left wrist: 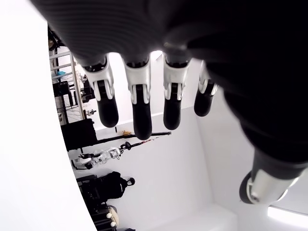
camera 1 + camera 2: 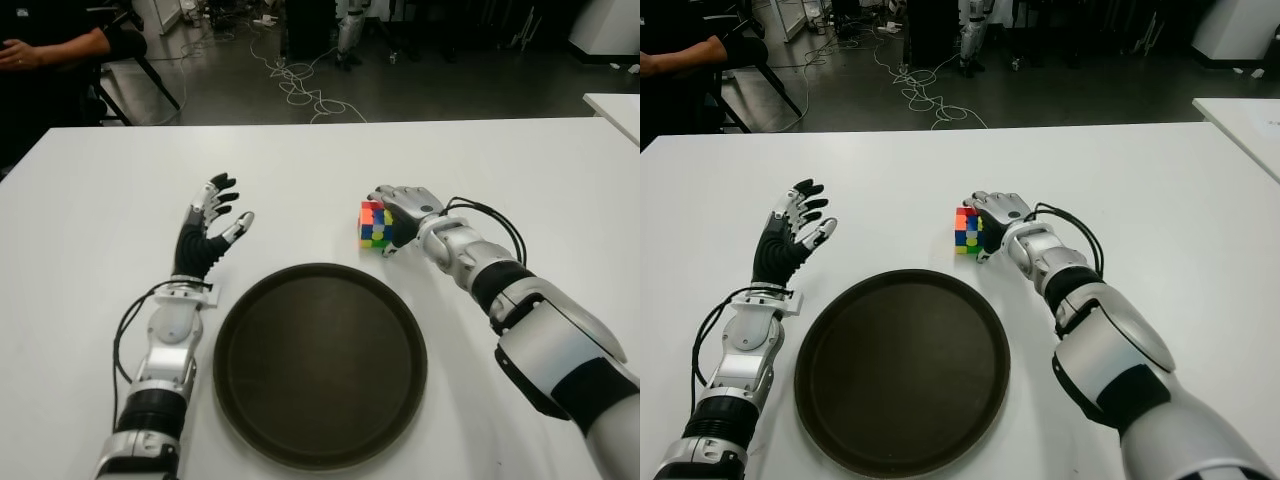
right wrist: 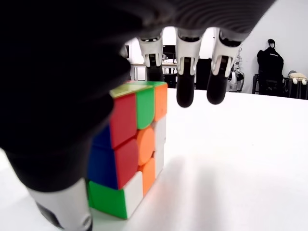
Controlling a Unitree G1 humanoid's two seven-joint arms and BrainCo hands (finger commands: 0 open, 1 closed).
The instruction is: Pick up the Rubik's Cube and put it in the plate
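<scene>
A: Two hands in view. Where's the Rubik's Cube (image 2: 374, 224)?

B: On the white table (image 2: 90, 230), just beyond the far right rim of the plate (image 2: 320, 365), not in it. Plate is dark, round, sits between the two arms

A: Right hand (image 2: 405, 207)?

B: Right beside the cube, on its right side. Wrist view shows the thumb (image 3: 62, 192) down along one face and the fingers (image 3: 185, 86) hanging over the top edge, tips past the cube. Fingers loosely curved around it, not clamped. Cube flat on the table

A: Left hand (image 2: 208, 230)?

B: Left of the plate, near its far left rim, palm facing right, fingers spread, holding nothing

A: Anything else?

B: Person's arm (image 2: 55, 45) at the far left, cables (image 2: 305, 90) on the floor behind the table
</scene>
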